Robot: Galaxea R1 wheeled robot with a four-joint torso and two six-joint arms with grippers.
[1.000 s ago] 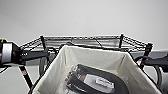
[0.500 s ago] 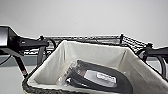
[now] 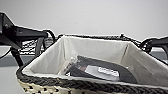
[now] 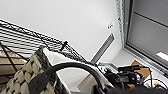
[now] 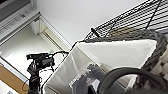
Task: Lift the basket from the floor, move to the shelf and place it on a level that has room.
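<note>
Left arm [image 3: 15, 35]: at nine o'clock, by the basket's side to help carry it; I cannot tell its pincer's grip.
Basket [image 3: 82, 85]: up high, middle, level so the dark packet [image 3: 100, 71] stays in (shelf [image 3: 30, 46] top just behind).
Right arm [image 3: 157, 42]: at three o'clock; pincer grip, cannot tell.

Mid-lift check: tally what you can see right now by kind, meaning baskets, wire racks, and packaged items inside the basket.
Baskets: 1, the basket, cream wicker with white lining
Wire racks: 1, the shelf, behind the basket
Packaged items in the basket: 1 dark packet that I can make out; more cannot be told
Total: 3
</note>
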